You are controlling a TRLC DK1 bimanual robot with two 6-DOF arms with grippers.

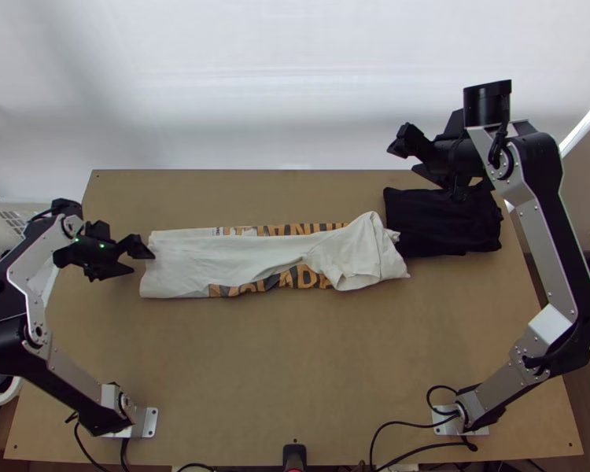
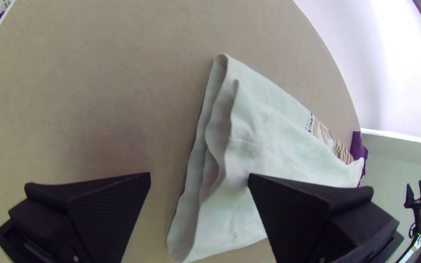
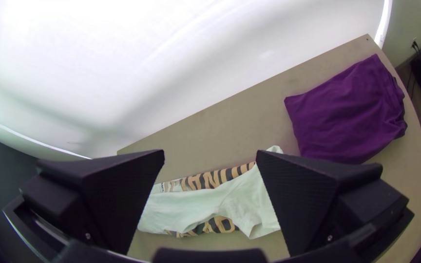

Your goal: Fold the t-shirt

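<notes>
Though it's folded, the t-shirt (image 1: 216,259) looks rumpled.

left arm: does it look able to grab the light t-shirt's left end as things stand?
Likely yes. Its end effector is open right at that end of the t-shirt, the layered edges face it, and nothing lies in between. Probably just needs to finish closing.

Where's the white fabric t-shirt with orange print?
Top view: the t-shirt lies on the light wooden table's far half, between the black left tool and dark folded cloth.
</notes>
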